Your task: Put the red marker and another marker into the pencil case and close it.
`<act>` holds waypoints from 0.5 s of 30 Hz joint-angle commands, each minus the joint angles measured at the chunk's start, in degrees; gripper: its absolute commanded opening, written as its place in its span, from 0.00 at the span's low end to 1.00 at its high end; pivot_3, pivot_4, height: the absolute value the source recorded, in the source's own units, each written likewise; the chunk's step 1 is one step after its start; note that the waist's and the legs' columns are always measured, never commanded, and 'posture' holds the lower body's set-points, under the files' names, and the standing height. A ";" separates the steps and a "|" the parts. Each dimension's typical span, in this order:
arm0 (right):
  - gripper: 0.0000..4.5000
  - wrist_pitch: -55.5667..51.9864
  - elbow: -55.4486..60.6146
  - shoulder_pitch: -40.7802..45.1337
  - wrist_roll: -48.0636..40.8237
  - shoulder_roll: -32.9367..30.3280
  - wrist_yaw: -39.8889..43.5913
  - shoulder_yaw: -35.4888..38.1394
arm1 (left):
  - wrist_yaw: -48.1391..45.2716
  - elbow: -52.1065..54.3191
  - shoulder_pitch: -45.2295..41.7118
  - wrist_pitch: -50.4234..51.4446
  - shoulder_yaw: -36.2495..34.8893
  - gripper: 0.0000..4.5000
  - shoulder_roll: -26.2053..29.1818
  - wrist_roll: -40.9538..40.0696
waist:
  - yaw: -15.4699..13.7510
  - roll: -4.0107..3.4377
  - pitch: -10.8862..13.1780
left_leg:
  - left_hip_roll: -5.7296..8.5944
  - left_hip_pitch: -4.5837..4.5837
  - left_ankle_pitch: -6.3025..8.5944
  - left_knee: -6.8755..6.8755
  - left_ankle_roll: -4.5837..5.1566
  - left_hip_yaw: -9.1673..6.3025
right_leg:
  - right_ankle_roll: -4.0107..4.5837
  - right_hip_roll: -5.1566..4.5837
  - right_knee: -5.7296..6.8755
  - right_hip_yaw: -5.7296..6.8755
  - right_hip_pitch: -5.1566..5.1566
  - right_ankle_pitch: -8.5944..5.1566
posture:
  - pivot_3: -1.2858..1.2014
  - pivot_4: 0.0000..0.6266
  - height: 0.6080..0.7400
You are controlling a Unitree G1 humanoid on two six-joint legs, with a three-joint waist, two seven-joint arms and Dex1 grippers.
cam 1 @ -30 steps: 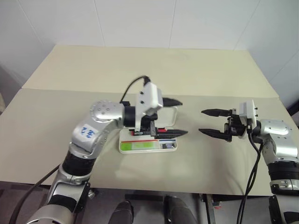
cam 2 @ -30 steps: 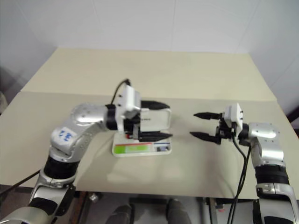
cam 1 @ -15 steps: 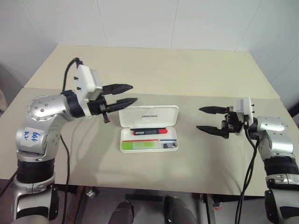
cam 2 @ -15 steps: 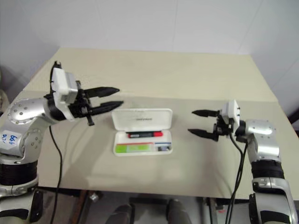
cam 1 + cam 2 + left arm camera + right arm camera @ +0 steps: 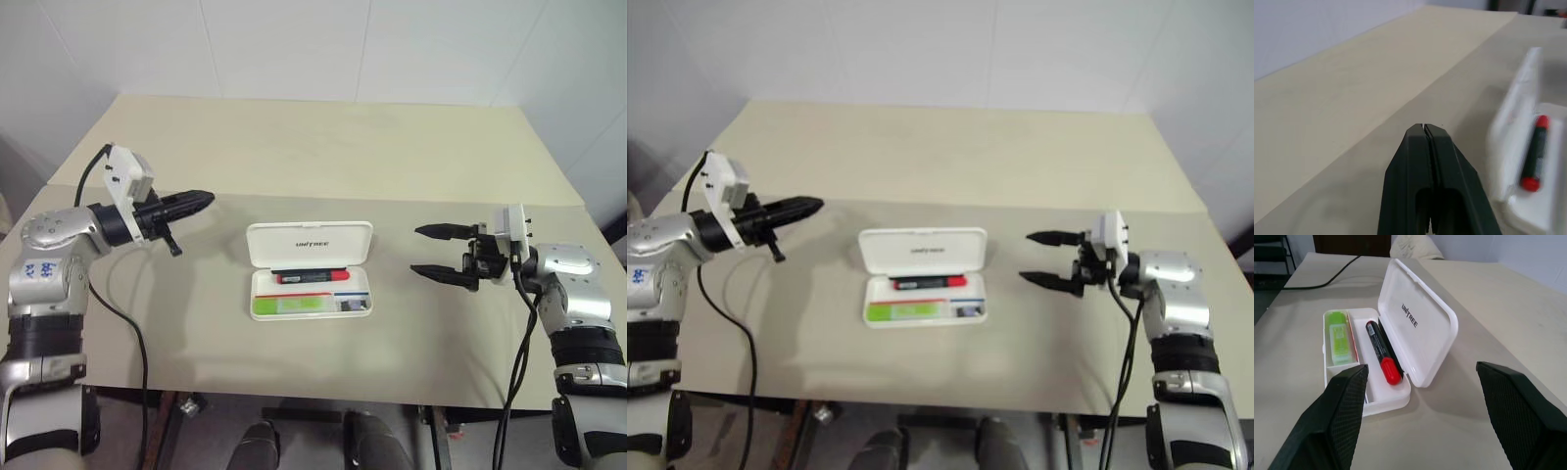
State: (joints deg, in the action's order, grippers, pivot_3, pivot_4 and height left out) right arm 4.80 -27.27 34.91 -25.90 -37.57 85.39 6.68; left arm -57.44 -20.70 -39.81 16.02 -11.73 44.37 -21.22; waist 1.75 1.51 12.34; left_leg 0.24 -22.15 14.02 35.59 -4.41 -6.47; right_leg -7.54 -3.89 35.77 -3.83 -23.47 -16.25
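The pencil case (image 5: 311, 269) sits open mid-table, lid up, red marker (image 5: 1380, 351) and green highlighter (image 5: 1339, 335) inside, while the left gripper (image 5: 201, 199) hovers at its nine o'clock, fingers pressed together and empty, and the right gripper (image 5: 423, 250) waits at three o'clock, jaws spread wide.

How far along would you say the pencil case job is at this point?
Both markers are in: the red marker and the green highlighter lie inside the pencil case. Nothing is in hand: the left claw is shut and empty, the right claw open. Closing the raised lid remains.
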 commanded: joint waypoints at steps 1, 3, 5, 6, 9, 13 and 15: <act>1.00 0.19 1.05 0.63 -0.89 -0.17 0.47 0.98 | -3.48 -8.54 -4.37 -1.56 2.02 0.01 0.51 1.94 | -0.07 0.00 0.00 | 0.01 -0.01 0.00 0.01 0.00 0.00 | -0.01 0.00 0.00 0.00 0.00 0.00 | 0.52 0.24 1.00; 1.00 0.32 0.85 0.75 -0.72 -0.17 0.46 0.95 | -7.23 -14.24 -7.09 -2.38 3.47 0.01 -0.69 2.26 | -0.07 0.00 0.00 | 0.01 -0.02 0.00 0.00 0.00 0.00 | -0.02 0.00 0.00 0.00 0.00 0.01 | 0.52 0.24 1.00; 1.00 0.43 0.71 0.81 -0.58 -0.19 0.44 0.92 | -9.59 -19.58 -9.79 -4.21 4.43 0.01 -2.20 2.88 | -0.04 0.00 0.00 | 0.01 -0.03 0.00 0.00 0.00 0.00 | -0.03 0.00 0.01 0.01 -0.01 0.01 | 0.52 0.24 1.00; 1.00 0.46 0.69 0.82 -0.53 -0.19 0.41 0.91 | -10.54 -21.95 -11.02 -5.11 4.89 0.01 -2.88 3.30 | -0.05 0.00 0.00 | 0.01 -0.03 0.00 0.00 0.00 0.00 | -0.03 0.00 0.01 0.00 -0.02 0.01 | 0.52 0.24 1.00; 1.00 0.55 0.79 0.74 -0.30 -0.25 0.09 0.91 | -14.20 -28.75 -14.39 -7.12 6.46 0.01 -5.06 4.77 | -0.03 0.00 0.00 | 0.02 -0.04 0.00 0.02 0.00 0.00 | -0.03 0.00 0.05 0.01 -0.02 0.01 | 0.52 0.24 1.00; 1.00 0.09 2.16 -0.21 -0.70 -0.58 -0.24 1.34 | -20.99 -32.82 -16.91 -6.34 8.59 0.01 -7.51 5.52 | 0.20 0.00 0.00 | 0.02 -0.04 0.00 0.01 0.00 0.00 | -0.03 0.01 0.06 0.01 -0.04 0.01 | 0.52 0.24 1.00; 1.00 -0.33 2.84 -0.81 -1.12 -0.90 -0.12 1.70 | -24.12 -32.91 -17.29 -5.95 9.30 0.01 -8.31 5.64 | 0.30 0.00 0.00 | 0.01 -0.04 0.00 0.01 0.00 0.00 | -0.03 0.01 0.07 0.01 -0.05 0.01 | 0.52 0.24 1.00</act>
State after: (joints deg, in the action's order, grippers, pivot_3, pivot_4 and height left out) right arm 4.67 -26.80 34.52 -25.78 -37.46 85.13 6.82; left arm -78.78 -53.64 -55.74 9.96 -2.27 35.75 -15.52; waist 2.05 1.51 12.35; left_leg 0.25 -22.20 14.02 35.60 -4.41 -6.47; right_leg -7.58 -3.87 35.84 -3.82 -23.52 -16.24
